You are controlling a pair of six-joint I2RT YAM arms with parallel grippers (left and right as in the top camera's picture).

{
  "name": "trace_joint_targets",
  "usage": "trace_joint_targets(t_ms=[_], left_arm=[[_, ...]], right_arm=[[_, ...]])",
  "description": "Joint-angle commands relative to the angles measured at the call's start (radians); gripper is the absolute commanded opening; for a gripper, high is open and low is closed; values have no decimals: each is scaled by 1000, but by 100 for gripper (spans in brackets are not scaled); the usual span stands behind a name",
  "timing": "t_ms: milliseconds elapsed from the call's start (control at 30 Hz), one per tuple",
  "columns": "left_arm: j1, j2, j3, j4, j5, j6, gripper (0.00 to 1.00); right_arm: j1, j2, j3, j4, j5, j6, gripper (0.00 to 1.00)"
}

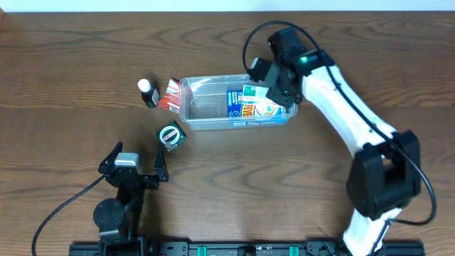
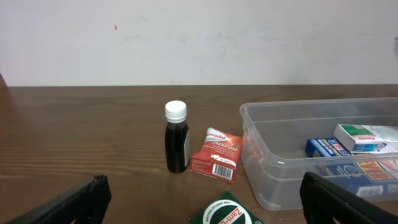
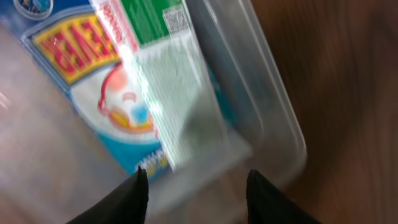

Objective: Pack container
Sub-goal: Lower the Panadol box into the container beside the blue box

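The clear plastic container [image 1: 195,107] sits mid-table and holds a blue-and-white box [image 1: 250,108] and a green-and-white box [image 1: 254,91] at its right end. It also shows in the left wrist view [image 2: 273,155] and the right wrist view [image 3: 273,118]. My right gripper [image 1: 281,91] is open and empty just above the container's right end, over the boxes [image 3: 112,81]. My left gripper [image 1: 135,169] is open and empty near the table's front. A dark bottle with a white cap [image 1: 147,92], a red packet [image 1: 170,97] and a green packet [image 1: 171,136] lie left of the container.
The bottle [image 2: 176,145], red packet [image 2: 216,155] and green packet [image 2: 225,213] lie ahead of the left gripper [image 2: 205,202]. A pale wall stands behind the table's far edge.
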Motion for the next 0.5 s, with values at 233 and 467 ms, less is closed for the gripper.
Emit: trace_joint_targets(t_ms=[233, 467], left_arm=[[-3, -5, -19, -31, 6, -5, 98], [-3, -5, -19, -31, 6, -5, 98]], right_arm=[[2, -2, -2, -47, -30, 94, 40], [-24, -2, -2, -94, -6, 252, 15]])
